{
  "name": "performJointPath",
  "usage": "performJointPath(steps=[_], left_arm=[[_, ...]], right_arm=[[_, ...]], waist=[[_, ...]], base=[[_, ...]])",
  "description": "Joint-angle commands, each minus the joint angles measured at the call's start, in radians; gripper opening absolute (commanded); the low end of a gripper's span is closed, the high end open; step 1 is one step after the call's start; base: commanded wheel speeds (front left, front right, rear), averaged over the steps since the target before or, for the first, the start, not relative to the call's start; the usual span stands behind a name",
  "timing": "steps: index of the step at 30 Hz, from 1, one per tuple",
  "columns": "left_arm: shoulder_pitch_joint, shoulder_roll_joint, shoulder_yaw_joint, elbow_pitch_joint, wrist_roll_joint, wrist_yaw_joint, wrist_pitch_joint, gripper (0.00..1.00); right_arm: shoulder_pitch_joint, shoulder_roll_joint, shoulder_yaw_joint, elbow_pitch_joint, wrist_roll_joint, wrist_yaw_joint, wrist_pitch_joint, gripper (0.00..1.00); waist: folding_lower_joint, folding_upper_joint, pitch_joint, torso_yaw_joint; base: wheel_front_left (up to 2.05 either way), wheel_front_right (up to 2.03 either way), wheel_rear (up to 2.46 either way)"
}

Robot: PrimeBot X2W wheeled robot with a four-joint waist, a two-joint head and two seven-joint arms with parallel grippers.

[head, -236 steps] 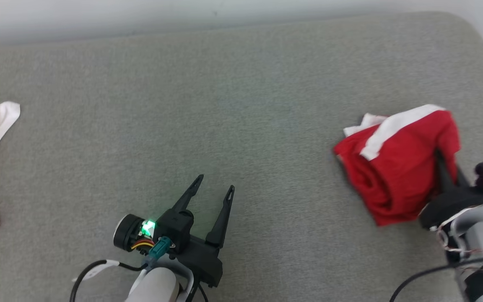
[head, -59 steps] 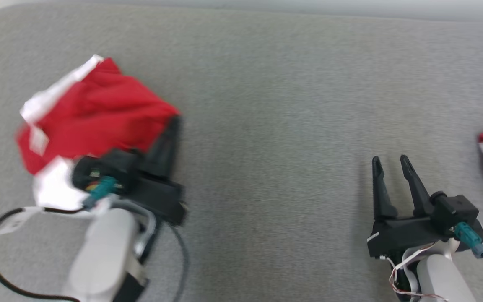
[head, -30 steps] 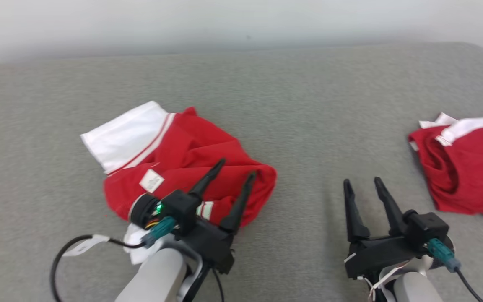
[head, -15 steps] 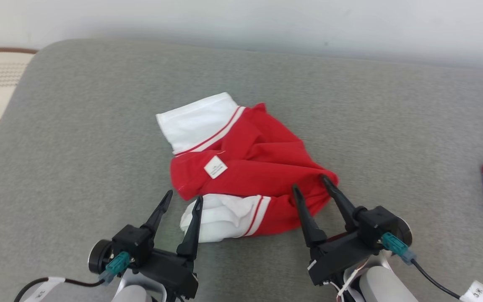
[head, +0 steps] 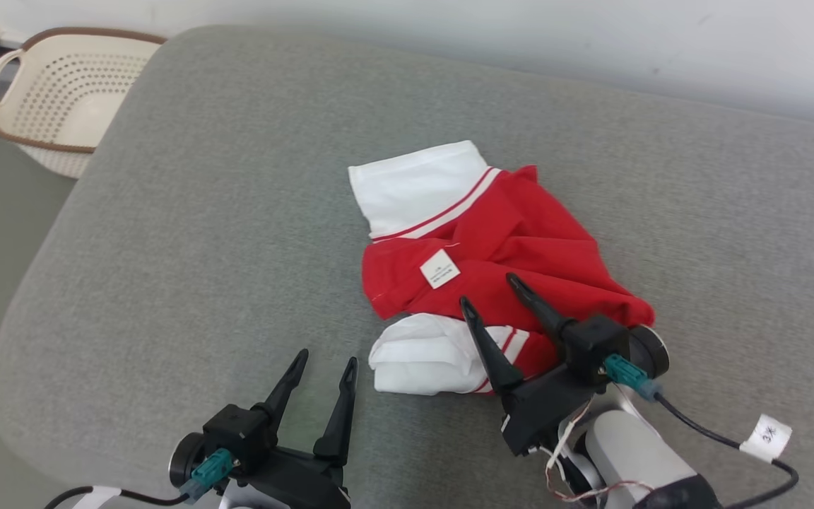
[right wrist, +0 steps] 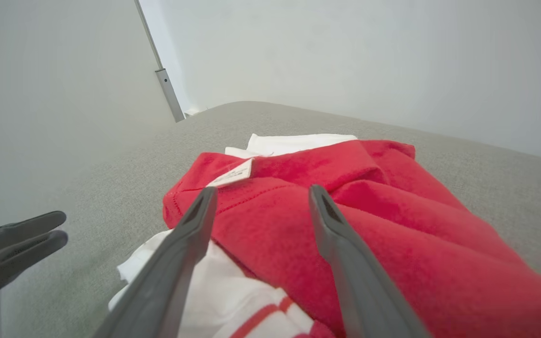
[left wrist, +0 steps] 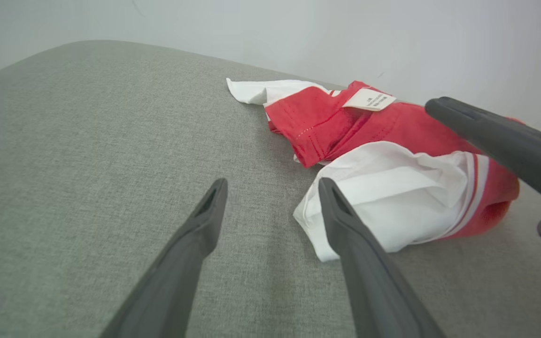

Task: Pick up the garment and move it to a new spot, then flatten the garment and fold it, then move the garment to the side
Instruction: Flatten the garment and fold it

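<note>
Two tools hang over the grey surface [head: 188, 226], both released and empty. Far ahead and left of the left tool [head: 327, 357] a pale basket [head: 61, 106] sits beyond the surface's edge. The crumpled red-and-white garment [head: 520, 240] lies just ahead and right of that tool, its white sleeve [head: 421, 357] nearest. The right tool [head: 487, 289] hovers above the garment's near side, a label [head: 440, 268] just beyond its left fingertip.
</note>
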Motion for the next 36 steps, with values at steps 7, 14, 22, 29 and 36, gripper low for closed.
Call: performJointPath(steps=[7, 14, 22, 29, 36], left_arm=[[0.01, 0.001, -0.021, -0.009, -0.027, 0.016, -0.001, 1.0], [0.021, 0.001, -0.033, -0.014, -0.041, 0.026, -0.001, 1.0], [0.017, 0.001, -0.044, -0.017, -0.052, 0.034, -0.001, 1.0], [0.018, 0.001, -0.045, -0.011, -0.053, 0.033, -0.001, 1.0], [-0.003, 0.001, -0.052, -0.034, -0.046, 0.028, -0.001, 1.0]], right_arm=[[-0.086, 0.005, 0.007, 0.103, 0.002, -0.001, 0.0, 1.0], [-0.129, 0.019, 0.001, 0.172, 0.031, -0.001, 0.0, 1.0], [-0.166, 0.032, -0.023, 0.209, 0.032, -0.001, 0.0, 0.0], [-0.177, 0.038, -0.053, 0.186, 0.03, -0.001, -0.001, 0.0], [-0.196, 0.053, -0.019, 0.027, 0.061, -0.001, -0.001, 0.0]], waist=[[0.0, 0.0, 0.027, 0.082], [0.0, 0.0, 0.038, 0.111], [0.0, 0.0, 0.047, 0.127], [0.0, 0.0, 0.042, 0.129], [0.0, 0.0, 0.031, 0.112]], base=[[0.0, 0.0, 0.0], [0.0, 0.0, 0.0], [0.0, 0.0, 0.0], [0.0, 0.0, 0.0], [0.0, 0.0, 0.0]])
